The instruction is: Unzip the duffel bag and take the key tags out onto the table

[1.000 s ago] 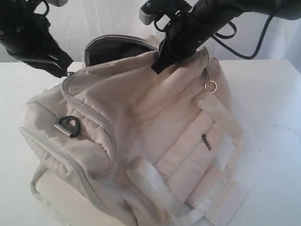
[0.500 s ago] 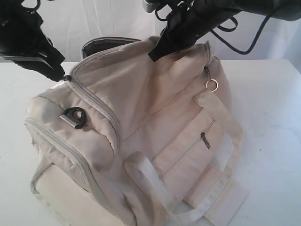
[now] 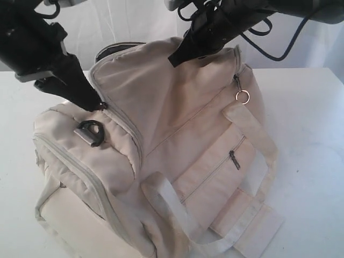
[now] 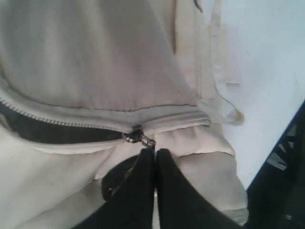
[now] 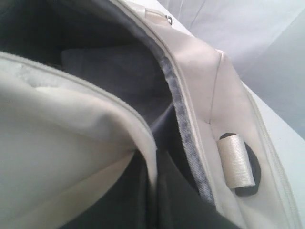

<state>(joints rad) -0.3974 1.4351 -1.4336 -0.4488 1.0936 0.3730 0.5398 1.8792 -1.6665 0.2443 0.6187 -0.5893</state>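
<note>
The cream duffel bag lies on the white table. My left gripper is shut on the metal zipper pull of the main zipper, just above the black D-ring. Behind the pull the zipper gapes over dark lining. My right gripper is shut on the edge of the bag's top flap and holds it up. In the right wrist view the dark grey lining shows inside the opening. The key tags are hidden.
Pale webbing handles lie across the bag's near side, and a small metal ring hangs by the side zipper. White table surface shows right of the bag. A pale backdrop stands behind.
My left gripper has moved right and down along the zipper with the pull, from the bag's far left corner to just above the D-ring. The right gripper has lifted the flap slightly.
</note>
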